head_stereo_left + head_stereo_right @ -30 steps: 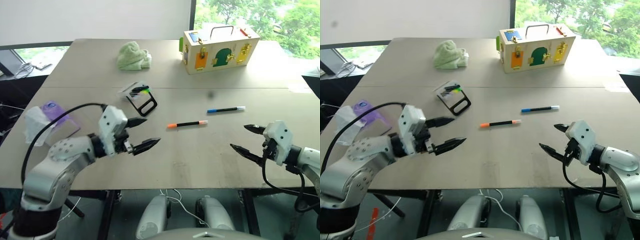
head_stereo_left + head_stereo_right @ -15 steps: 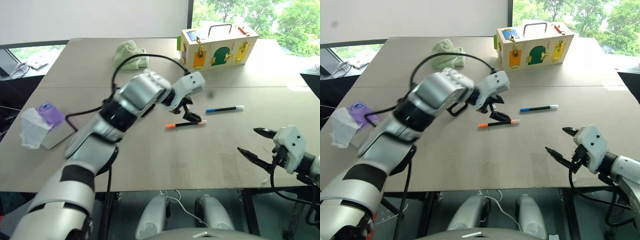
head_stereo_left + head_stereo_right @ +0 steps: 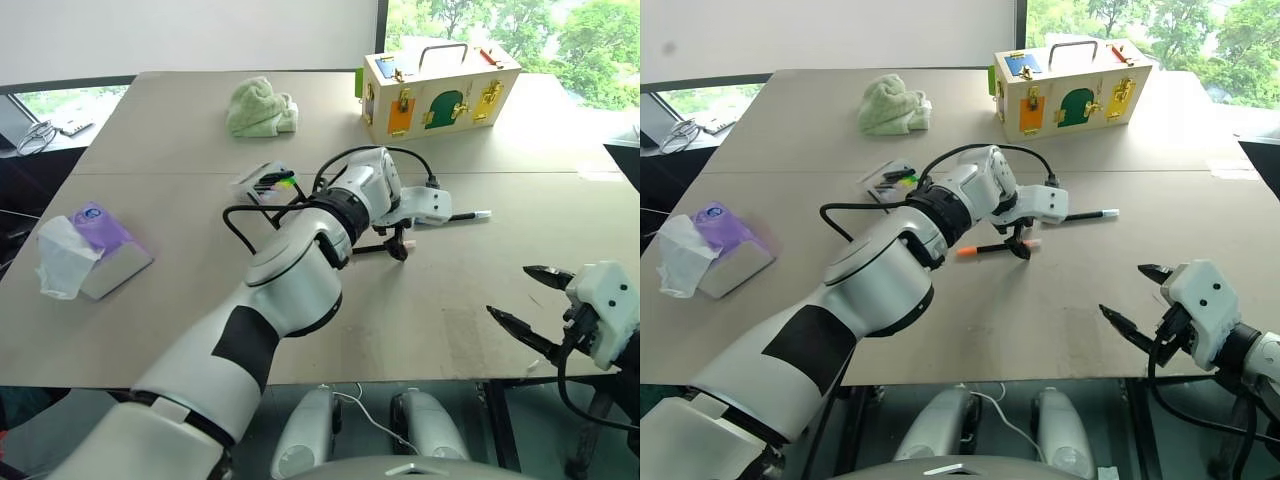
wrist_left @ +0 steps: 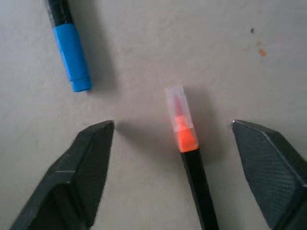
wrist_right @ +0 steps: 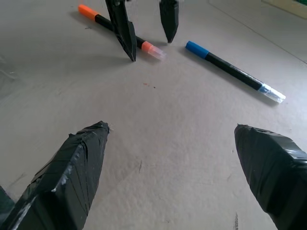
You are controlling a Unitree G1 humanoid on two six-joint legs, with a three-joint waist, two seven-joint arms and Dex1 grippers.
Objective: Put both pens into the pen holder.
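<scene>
The orange-ended pen (image 3: 992, 247) lies near the table's middle, its clear-capped orange tip (image 4: 180, 125) between the fingers of my left gripper (image 3: 393, 245). That gripper points down, open, with one finger (image 5: 125, 40) on each side of the pen and gaps showing on both sides. The blue-and-white pen (image 5: 231, 68) lies just beyond, its blue end (image 4: 72, 57) close by. The pen holder (image 3: 268, 183) lies to the left, partly hidden behind my left arm. My right gripper (image 3: 510, 292) hangs open at the near right edge, holding nothing.
A wooden latch box (image 3: 440, 90) stands at the back right, and a green cloth (image 3: 262, 108) lies at the back centre. A tissue pack with a purple top (image 3: 88, 250) sits at the left edge. Bare tabletop (image 3: 450, 310) lies between the pens and my right gripper.
My left arm swung from the near left across to the orange pen, turned its gripper downward and narrowed its jaws around the pen's tip. The right gripper drew back slightly.
</scene>
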